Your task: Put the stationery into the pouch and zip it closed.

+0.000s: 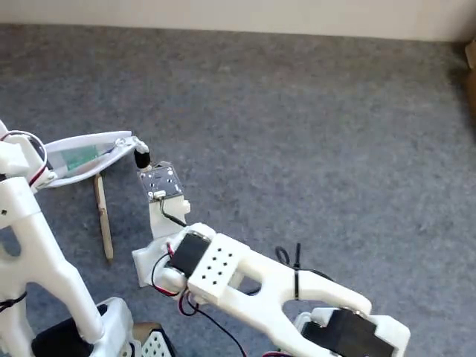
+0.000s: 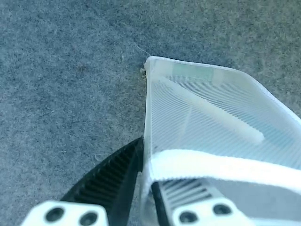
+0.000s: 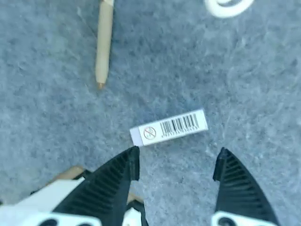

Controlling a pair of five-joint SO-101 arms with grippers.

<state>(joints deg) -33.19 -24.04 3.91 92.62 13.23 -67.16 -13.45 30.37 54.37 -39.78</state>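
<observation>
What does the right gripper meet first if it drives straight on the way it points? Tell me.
Most likely the small barcoded eraser, lying flat on the carpet just ahead of the open right gripper, roughly in line with its gap. Depth is unclear.

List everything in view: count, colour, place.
pouch: 1, translucent white, left side of the high view, edge clamped in left pincer
green item: 1, inside pouch, kind unclear
white stick: 1, inside pouch
pen: 1, tan, on the cover beside pouch
eraser: 1, white with barcode sleeve, on the cover just ahead of right pincer
table cover: 1, grey felt
left pincer: 1, black fingers, shut on pouch
right pincer: 1, black fingers, open
</observation>
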